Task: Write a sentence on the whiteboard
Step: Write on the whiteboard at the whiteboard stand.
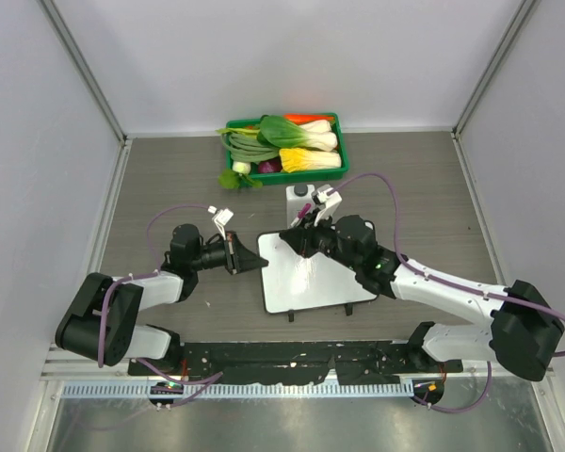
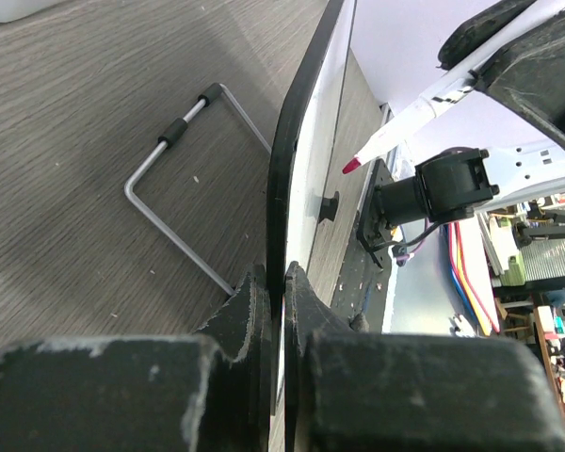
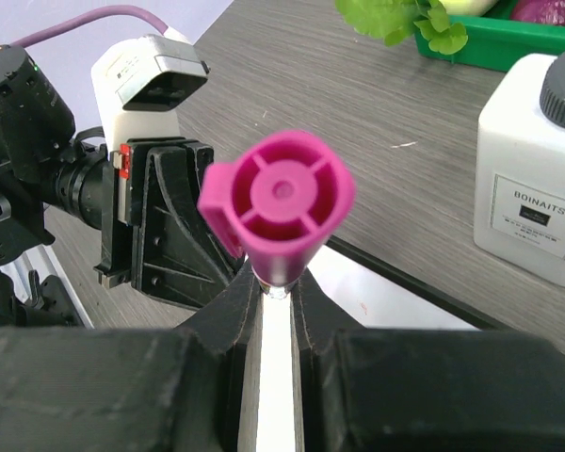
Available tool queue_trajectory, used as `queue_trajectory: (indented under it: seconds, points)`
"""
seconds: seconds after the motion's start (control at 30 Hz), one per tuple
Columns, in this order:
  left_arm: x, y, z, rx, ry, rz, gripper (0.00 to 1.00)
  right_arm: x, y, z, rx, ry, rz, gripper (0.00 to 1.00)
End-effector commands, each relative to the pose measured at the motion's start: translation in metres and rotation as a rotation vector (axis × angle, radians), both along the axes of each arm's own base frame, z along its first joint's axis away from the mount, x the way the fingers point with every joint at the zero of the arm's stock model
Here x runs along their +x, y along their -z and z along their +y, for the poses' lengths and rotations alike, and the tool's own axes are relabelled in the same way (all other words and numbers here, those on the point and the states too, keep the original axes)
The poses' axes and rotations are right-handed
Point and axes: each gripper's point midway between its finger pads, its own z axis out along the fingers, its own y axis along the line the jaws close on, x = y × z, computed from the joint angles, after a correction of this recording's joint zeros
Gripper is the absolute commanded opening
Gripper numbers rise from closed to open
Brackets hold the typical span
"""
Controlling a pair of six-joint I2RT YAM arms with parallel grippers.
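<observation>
- Left of centre in the overhead view, the left hand (image 1: 256, 261) is closed on the left edge of the flat white rectangular whiteboard with a thin dark rim (image 1: 320, 282). The board sits mid-frame on the grey wood-grain worktop (image 1: 169, 179).
- Only the left wrist view shows that board edge-on (image 2: 292, 169), its rim pinched between the black fingers (image 2: 245, 311). It also shows a bent metal wire bracket with black sleeves (image 2: 165, 179) at frame left.
- Upper right in that same view, a white-barrelled marker with a pink tip (image 2: 405, 118) points at the board's white face. Whether it touches cannot be told.
- In the overhead view the right hand (image 1: 303, 237) is over the board's upper left corner.
- The right wrist view shows this hand (image 3: 276, 287) clamped on the marker, whose magenta end cap (image 3: 281, 202) faces the lens.
- At right stands a white square bottle with a dark cap (image 3: 532, 188), just below a green tray of vegetables (image 1: 337, 124).
</observation>
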Motion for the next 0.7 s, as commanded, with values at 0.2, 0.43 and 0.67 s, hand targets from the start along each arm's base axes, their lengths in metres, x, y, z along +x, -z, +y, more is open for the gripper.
queue_trajectory:
  seconds: [0.2,0.43,0.67]
  points:
    - [0.009,-0.001,0.001,0.03,-0.02,-0.062,0.0,0.014,-0.043,0.013,0.07,0.045,-0.124,0.02]
    - [0.01,0.002,0.0,0.041,-0.014,-0.052,0.0,0.02,-0.041,0.017,0.06,0.083,-0.113,0.01]
    - [0.01,0.002,0.0,0.04,-0.013,-0.053,0.0,0.024,-0.032,0.016,0.034,0.116,-0.105,0.01]
